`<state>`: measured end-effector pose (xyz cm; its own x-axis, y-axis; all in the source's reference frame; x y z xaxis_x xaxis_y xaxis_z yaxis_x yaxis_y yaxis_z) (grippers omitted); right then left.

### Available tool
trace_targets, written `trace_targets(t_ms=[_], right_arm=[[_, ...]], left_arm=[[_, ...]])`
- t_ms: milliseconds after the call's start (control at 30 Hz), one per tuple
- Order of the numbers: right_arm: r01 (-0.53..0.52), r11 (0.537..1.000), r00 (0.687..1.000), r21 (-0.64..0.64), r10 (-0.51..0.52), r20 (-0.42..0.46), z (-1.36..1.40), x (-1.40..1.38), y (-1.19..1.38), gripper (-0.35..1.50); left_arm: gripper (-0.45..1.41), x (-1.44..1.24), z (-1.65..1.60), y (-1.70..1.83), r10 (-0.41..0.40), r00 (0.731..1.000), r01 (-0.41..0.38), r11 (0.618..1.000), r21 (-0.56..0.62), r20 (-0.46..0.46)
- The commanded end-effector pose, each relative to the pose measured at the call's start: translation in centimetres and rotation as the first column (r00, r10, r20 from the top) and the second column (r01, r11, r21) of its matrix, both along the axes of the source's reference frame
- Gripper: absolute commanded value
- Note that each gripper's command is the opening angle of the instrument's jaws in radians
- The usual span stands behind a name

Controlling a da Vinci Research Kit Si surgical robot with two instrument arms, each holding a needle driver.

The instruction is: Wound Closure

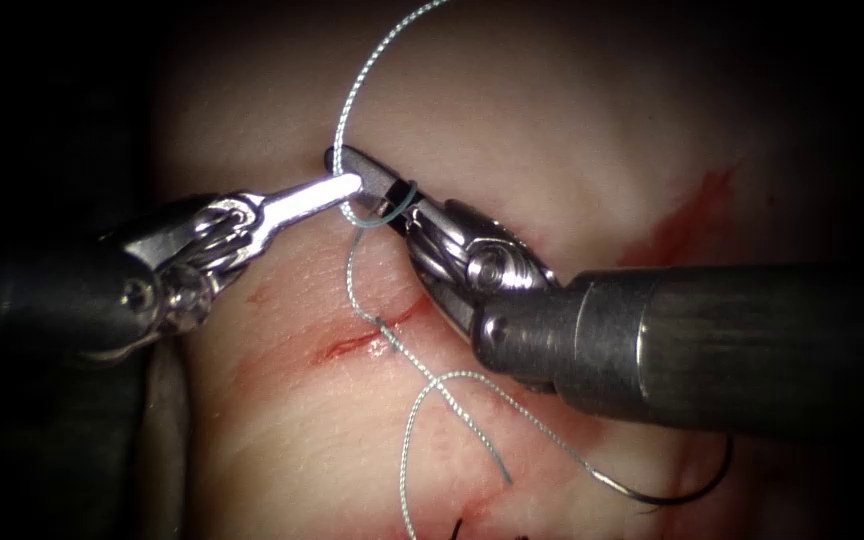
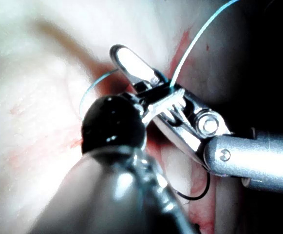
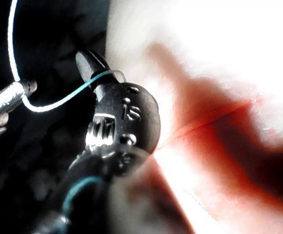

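Above the cut [image 1: 367, 338], at twelve o'clock: left tool [image 1: 347, 185] clenched on thread [image 1: 372, 70]; thread wraps right tool [image 1: 377, 195], jaws apparently closed. Needle [image 1: 672, 492] lies loose at five o'clock, outside tissue [image 1: 552, 120]. Likely knot-tying; the next move calls for the right tool to grasp the thread's short tail.

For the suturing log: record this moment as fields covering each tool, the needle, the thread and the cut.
left tool: silver needle driver, its tip at the thread, against the right tool's fingers
right tool: silver needle driver, thread looped round its fingers
needle: dark curved steel needle, held by neither tool, lying on the tissue right of the cut
thread: pale blue braided thread, passing through the cut
cut: red-edged slit in pale pork-belly tissue
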<state>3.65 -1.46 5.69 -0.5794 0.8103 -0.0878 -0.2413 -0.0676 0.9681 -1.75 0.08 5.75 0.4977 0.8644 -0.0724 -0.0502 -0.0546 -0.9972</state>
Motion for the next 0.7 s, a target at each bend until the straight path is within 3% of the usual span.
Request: trace_targets(t_ms=[33,200,433,700], right_arm=[[-0.001,0.999,0.998,-0.035,-0.001,-0.061,0.10,0.08,0.00,-0.35],[-0.011,0.994,0.975,-0.113,-0.015,-0.220,0.18,0.08,0.01,-0.35],[-0.019,0.991,0.954,-0.135,-0.022,-0.300,0.24,0.05,-0.05,-0.35],[0.102,0.971,0.900,-0.216,-0.183,-0.395,0.32,-0.01,-0.16,-0.35]], left_arm=[[-0.45,-0.05,0.08,-0.04,0.006,1.000,-0.006,1.000,0.008,-0.009],[-0.45,0.01,0.19,-0.11,0.012,0.999,-0.010,0.999,0.037,-0.043],[-0.45,0.16,0.42,-0.16,0.031,0.990,-0.019,0.996,0.083,-0.140],[-0.45,0.25,0.79,-0.23,0.064,0.971,-0.032,0.989,0.142,-0.230]])
